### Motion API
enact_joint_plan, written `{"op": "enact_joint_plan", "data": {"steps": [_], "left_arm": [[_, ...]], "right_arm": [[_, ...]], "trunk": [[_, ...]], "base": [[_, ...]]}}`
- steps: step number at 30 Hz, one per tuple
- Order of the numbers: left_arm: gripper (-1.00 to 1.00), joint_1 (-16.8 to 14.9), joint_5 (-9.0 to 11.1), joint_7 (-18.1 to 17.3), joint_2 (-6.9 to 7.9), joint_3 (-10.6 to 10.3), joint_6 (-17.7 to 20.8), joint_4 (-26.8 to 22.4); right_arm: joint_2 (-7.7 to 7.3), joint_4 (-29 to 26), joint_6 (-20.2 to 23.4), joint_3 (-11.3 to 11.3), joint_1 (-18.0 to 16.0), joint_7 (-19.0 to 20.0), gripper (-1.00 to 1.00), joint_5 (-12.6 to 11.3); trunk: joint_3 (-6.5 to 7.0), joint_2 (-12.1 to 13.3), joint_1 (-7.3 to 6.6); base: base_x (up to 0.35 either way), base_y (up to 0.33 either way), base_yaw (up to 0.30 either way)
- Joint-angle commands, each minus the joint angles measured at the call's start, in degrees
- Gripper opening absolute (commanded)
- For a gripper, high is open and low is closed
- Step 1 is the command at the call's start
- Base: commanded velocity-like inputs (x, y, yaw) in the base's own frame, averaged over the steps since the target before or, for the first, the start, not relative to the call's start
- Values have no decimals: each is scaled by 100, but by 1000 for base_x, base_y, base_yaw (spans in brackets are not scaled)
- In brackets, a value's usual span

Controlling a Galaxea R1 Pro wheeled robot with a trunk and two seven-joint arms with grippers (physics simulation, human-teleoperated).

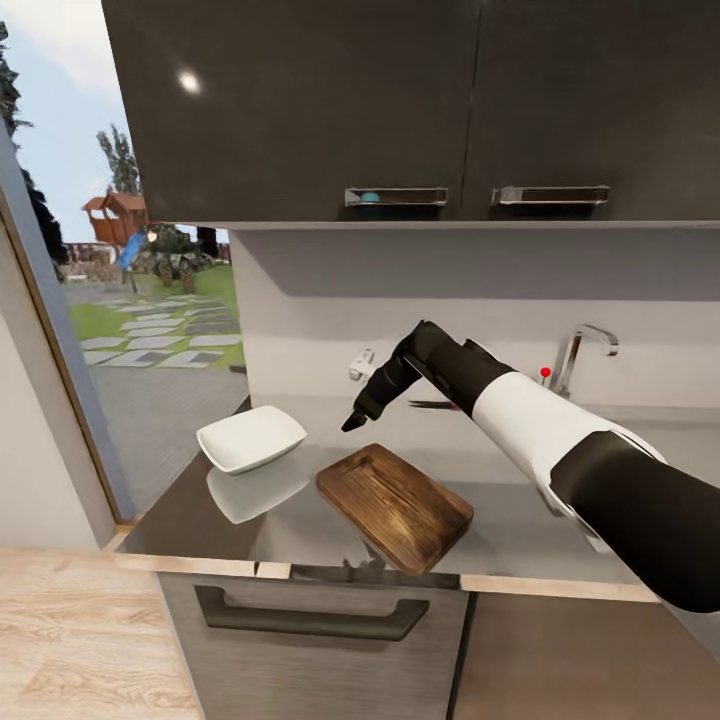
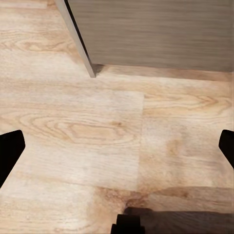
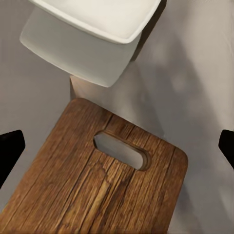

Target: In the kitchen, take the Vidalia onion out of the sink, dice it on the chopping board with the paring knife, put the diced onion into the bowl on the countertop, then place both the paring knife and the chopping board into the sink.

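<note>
Right gripper (image 1: 352, 422) held above chopping board (image 1: 394, 506), jaws spread wide.
Bowl (image 1: 251, 438) seen at board's 10 o'clock; no readable writing; left gripper (image 2: 117, 146) also wide.

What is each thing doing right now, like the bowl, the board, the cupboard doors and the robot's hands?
bowl: upright, empty, on the countertop.
chopping board: lying flat, bare, beside the bowl, not touching.
upper cabinet doors: closed.
tap: no water running.
right gripper: open, empty, above the board's handle end.
left gripper: open, empty, pointing at the wooden floor.
</note>
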Motion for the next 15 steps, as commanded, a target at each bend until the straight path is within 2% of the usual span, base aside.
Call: {"op": "enact_joint_plan", "data": {"steps": [1, 15], "left_arm": [[100, 1, -2, 13, -2, 2, -8, -1], [100, 1, 0, 13, 1, 8, 2, 7]], "right_arm": [[-9, -3, 30, 5, -5, 22, 100, 24], [-31, 7, 30, 5, -5, 8, 100, 14]], "trunk": [[-6, -3, 0], [246, 558, -307]], "base": [[0, 0, 0], [0, 0, 0]]}}
